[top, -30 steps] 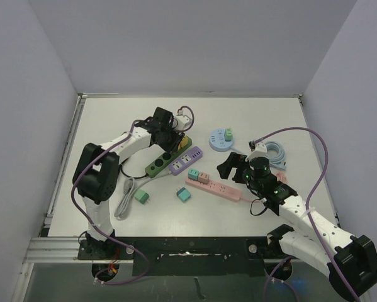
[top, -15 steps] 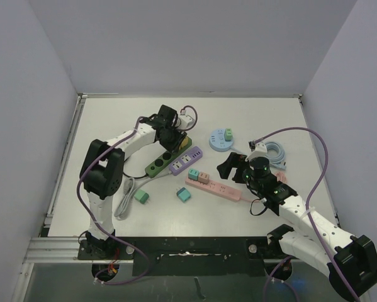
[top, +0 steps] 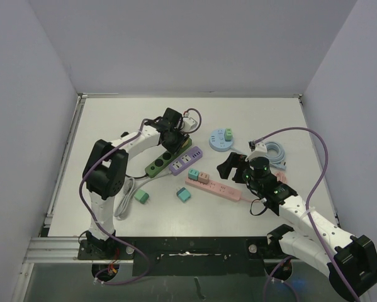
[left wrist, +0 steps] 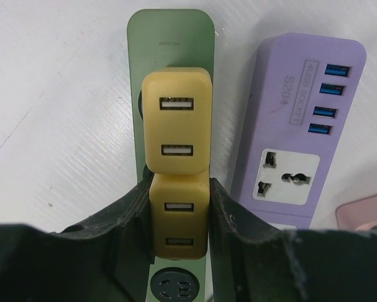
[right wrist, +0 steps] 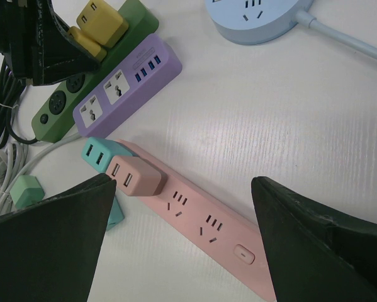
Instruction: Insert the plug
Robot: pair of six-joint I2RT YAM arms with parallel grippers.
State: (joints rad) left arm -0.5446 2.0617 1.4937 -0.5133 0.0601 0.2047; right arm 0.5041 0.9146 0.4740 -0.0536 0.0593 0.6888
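My left gripper (left wrist: 179, 189) is shut on a yellow two-port USB plug (left wrist: 179, 220), held against the green power strip (left wrist: 169, 38). A second yellow plug (left wrist: 176, 119) sits in the strip just beyond, touching the held one. An empty round socket (left wrist: 169, 289) shows below the held plug. In the top view the left gripper (top: 172, 133) is over the far end of the green strip (top: 158, 162). My right gripper (top: 231, 167) is wide open and empty above the pink strip (right wrist: 213, 229), also seen in the top view (top: 216, 189).
A purple strip (left wrist: 295, 126) lies right beside the green one. Pink (right wrist: 136, 179) and teal (right wrist: 99, 154) plugs sit in the pink strip's end. A loose teal plug (top: 184, 195), a green plug (top: 141, 198), a blue round socket (top: 221, 139) and a coiled cable (top: 276, 153) lie around.
My left gripper has shifted a little down toward the green strip with the yellow plug. The right arm has not moved.
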